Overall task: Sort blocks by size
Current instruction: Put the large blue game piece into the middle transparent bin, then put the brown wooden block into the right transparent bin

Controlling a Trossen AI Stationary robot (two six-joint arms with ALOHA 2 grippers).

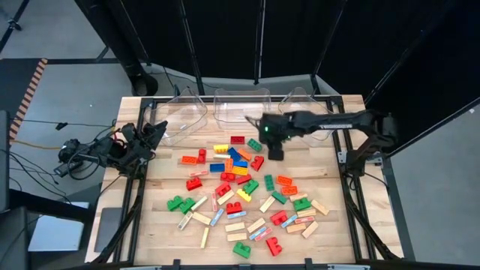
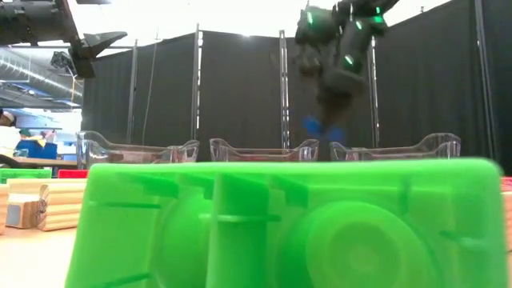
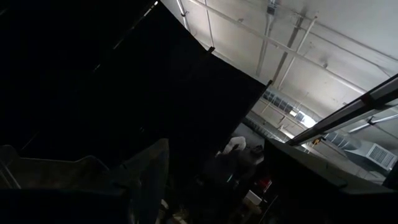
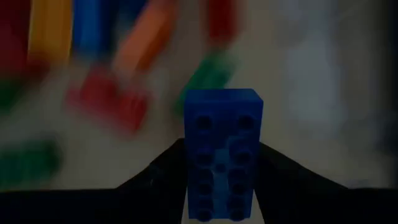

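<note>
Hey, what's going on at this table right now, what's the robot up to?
The robot is sorting toy blocks. Its right gripper is shut on a blue studded brick and holds it in the air above the table, near the three clear bins along the far edge. Dozens of coloured bricks and tan wooden bars lie scattered over the wooden table. The left arm waits at the table's left edge, gripper open.

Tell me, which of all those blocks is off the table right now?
The blue block, clamped between the right gripper fingers. Every other block lies loose on the table.
</note>
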